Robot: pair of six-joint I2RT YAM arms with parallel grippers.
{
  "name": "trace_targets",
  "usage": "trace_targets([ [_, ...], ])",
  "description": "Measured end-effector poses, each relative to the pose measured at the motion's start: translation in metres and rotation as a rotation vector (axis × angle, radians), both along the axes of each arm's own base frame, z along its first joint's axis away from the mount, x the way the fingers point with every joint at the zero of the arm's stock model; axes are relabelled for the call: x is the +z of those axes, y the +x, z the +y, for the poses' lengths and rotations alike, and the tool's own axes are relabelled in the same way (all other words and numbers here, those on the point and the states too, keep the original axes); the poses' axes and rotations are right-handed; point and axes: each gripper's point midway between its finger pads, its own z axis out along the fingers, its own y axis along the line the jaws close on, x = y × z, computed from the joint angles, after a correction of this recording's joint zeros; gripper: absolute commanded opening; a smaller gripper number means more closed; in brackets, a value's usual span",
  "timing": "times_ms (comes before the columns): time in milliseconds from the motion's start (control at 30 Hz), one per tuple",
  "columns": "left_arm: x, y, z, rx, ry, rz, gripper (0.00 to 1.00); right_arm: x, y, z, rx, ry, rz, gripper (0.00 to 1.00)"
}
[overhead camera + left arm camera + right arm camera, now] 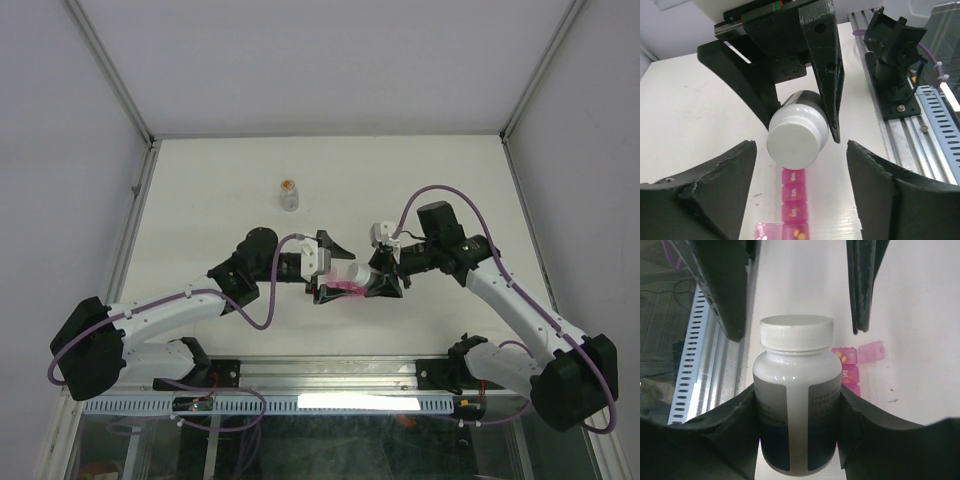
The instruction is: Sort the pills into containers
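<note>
Two robot arms meet over the middle of the table point(200, 200). The right tool point(797, 396) squeezes a white-capped bottle point(796, 372) tight around its body. The bottle's cap point(796, 145) points at the left tool point(800, 150). That tool is spread wide, with one of its fingers point(715, 190) on each side of the cap, and neither finger touches it. The pink pill strip point(793, 205) lies flat on the table, right under the bottle and between the two tools. One lid point(871, 351) on the strip is flipped up, and a few little orange pills point(842, 355) sit in that box. The boxes next to it look shut. Far back on the table, a small clear bottle point(289, 193) stands well apart from the rest.
</note>
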Motion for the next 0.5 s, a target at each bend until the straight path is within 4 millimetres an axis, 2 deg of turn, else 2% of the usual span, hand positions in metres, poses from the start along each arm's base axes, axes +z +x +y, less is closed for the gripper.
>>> trace_targets([
  [33, 0.001, 0.004, 0.002, 0.001, -0.006, 0.001, 0.93, 0.0, 0.004, -0.001, -0.014, -0.002, -0.009, 0.0],
  [67, 0.003, 0.007, 0.003, 0.004, -0.015, 0.002, 0.98, 0.0, 0.007, -0.001, -0.022, -0.003, -0.016, 0.0],
  [100, 0.006, 0.011, 0.005, 0.016, -0.031, 0.003, 0.99, 0.0, 0.009, -0.002, -0.029, -0.003, -0.021, 0.0],
  [233, 0.015, 0.015, 0.016, 0.103, -0.113, 0.08, 0.99, 0.001, 0.013, -0.002, -0.036, -0.001, -0.038, 0.0],
  [333, 0.019, 0.015, 0.026, 0.187, -0.167, 0.249, 0.95, 0.001, 0.014, -0.002, -0.037, -0.002, -0.04, 0.0],
  [500, 0.041, 0.016, 0.034, 0.299, -0.29, 0.545, 0.87, -0.002, 0.015, -0.001, -0.041, -0.009, -0.035, 0.0],
])
